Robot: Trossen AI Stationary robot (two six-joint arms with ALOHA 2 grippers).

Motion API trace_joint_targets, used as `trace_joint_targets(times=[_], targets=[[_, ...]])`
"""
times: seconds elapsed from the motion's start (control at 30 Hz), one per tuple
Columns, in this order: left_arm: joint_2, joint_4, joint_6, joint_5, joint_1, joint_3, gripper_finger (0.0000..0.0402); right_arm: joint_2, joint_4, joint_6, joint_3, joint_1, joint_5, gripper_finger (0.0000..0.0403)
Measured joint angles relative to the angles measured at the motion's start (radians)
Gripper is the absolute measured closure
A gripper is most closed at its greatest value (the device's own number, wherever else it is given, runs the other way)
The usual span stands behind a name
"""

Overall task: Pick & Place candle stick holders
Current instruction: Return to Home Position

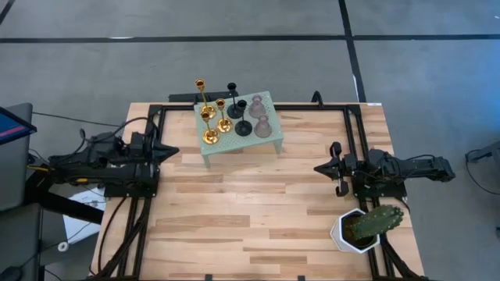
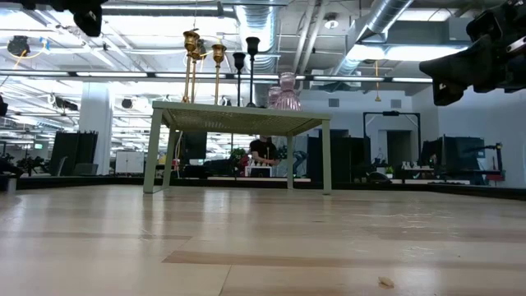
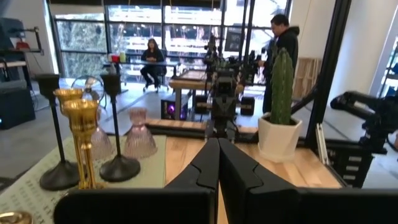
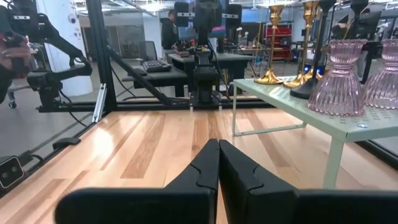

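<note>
My left gripper (image 1: 175, 152) hangs over the left side of the wooden table (image 1: 250, 226), pointing toward the middle. Its two fingers are pressed flat together and there is nothing between them. Just past it, at the far edge of the table, stands the small pale green shelf (image 1: 244, 144) on its legs, and all the candle stick holders are up on its top, upright. Three gold candle holders (image 1: 211, 135) are clustered on the shelf's left part, tall thin stems on round bases. Beside them, toward the middle, are two black candle holders (image 1: 243, 128). One is set farther back than the other. Two pink glass candle holders (image 1: 262, 125), short and bell-shaped, take the right part of the shelf, close to each other. From table height the whole set shows above the shelf's edge, the gold and black stems rising well over the pink glass. My right gripper (image 1: 319, 167) hangs over the right side of the table, facing the left one across the bare boards. It too is closed tight and carries nothing. Near my right arm, at the table's near right corner, sits a green cactus (image 1: 375, 221) in a white pot (image 1: 344, 234), well apart from the shelf.
</note>
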Motion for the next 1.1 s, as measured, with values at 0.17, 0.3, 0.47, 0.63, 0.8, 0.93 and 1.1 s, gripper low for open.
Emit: trace_joint_targets(times=[0.17, 0.3, 0.47, 0.63, 0.8, 0.93, 1.1], targets=[[0.0, -0.021, 0.0, 0.0, 0.0, -0.017, 0.0398, 0.0, -0.007, 0.022, 0.0, 0.0, 0.0, 0.0403], [0.0, -0.022, 0.017, 0.0, 0.0, -0.057, 0.0398, 0.001, -0.009, 0.057, 0.0, 0.0, 0.0, 0.0403], [0.0, 0.017, 0.052, -0.001, 0.0, -0.124, 0.0398, 0.001, -0.01, 0.058, 0.001, 0.0, 0.0, 0.0403], [0.0, 0.113, 0.071, -0.001, 0.0, -0.201, 0.0398, 0.002, -0.01, 0.06, 0.001, 0.0, 0.0, 0.0403], [0.0, 0.16, 0.069, 0.0, 0.0, -0.262, 0.0398, 0.002, -0.01, 0.06, 0.001, 0.0, 0.0, 0.0403], [0.0, 0.167, 0.063, 0.032, 0.0, -0.286, 0.0398, 0.002, -0.01, 0.06, 0.001, 0.0, 0.0, 0.0403], [0.0, 0.181, 0.06, 0.085, 0.0, -0.307, 0.0398, 0.002, -0.01, 0.06, 0.001, 0.0, 0.0, 0.0403]])
